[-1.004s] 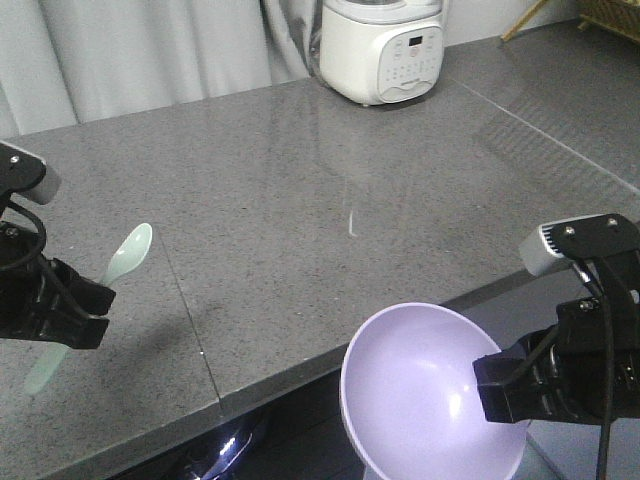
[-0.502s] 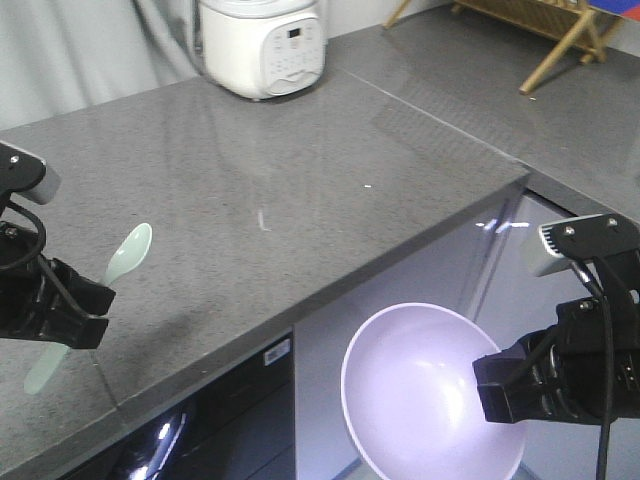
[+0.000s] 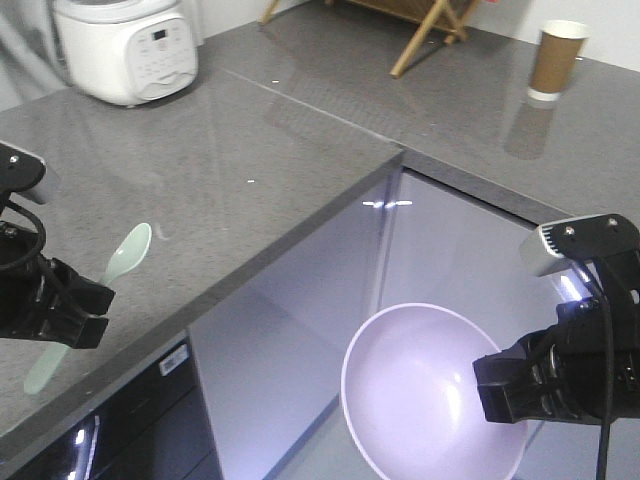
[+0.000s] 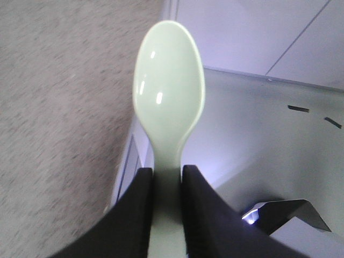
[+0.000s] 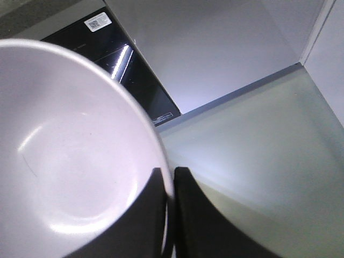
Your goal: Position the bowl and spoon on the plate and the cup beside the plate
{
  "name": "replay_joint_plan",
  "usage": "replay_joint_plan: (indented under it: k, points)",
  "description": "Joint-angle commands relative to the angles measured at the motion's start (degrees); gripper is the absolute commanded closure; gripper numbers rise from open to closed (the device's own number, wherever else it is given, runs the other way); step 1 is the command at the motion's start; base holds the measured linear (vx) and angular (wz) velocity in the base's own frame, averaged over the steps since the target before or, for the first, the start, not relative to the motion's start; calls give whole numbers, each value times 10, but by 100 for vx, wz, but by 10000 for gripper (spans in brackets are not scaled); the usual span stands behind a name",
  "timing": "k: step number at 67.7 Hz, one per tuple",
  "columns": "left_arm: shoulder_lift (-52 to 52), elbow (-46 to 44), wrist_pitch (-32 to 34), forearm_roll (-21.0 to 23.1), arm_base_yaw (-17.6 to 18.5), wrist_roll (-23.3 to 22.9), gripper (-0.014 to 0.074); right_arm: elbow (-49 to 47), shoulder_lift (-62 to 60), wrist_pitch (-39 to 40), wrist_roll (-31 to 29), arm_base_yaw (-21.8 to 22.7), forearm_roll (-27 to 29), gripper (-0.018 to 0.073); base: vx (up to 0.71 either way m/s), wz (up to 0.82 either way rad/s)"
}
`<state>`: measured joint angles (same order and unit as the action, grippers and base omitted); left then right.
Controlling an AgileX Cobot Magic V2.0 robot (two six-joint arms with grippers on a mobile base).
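My left gripper [image 3: 62, 318] is shut on the handle of the pale mint-green spoon [image 3: 118, 263], which points up and away over the grey counter; in the left wrist view the spoon [image 4: 169, 97] sticks out between the black fingers [image 4: 137, 209]. My right gripper [image 3: 505, 388] is shut on the rim of the lavender bowl [image 3: 425, 390], held in the air in front of the cabinets; the right wrist view shows the bowl [image 5: 70, 161] pinched at its edge. The brown paper cup [image 3: 556, 60] stands upright on the far counter at the top right. The plate is out of view.
A white rice cooker [image 3: 125, 50] stands at the back left of the L-shaped grey counter [image 3: 250, 150]. A wooden folding stand [image 3: 430, 30] sits on the back counter. Below the counter are pale cabinet fronts [image 3: 300, 330] and a dark appliance front [image 3: 120, 440].
The whole view has swung to the right: the rice cooker slid left, and the counter corner, the cabinets and the cup came into sight. Both grippers keep their hold on spoon and bowl.
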<state>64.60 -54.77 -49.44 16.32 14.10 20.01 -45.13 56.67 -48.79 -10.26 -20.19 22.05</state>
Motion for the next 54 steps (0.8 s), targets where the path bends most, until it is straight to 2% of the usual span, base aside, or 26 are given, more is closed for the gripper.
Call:
replay_joint_plan:
  k: [1, 54]
  points:
    - [-12, -14, 28, 13, 3, 0, 519, -16, -8, 24, -1, 0, 13, 560, -2, -42]
    - [-12, -14, 28, 13, 3, 0, 519, -16, -8, 24, -1, 0, 14, 560, -1, -37]
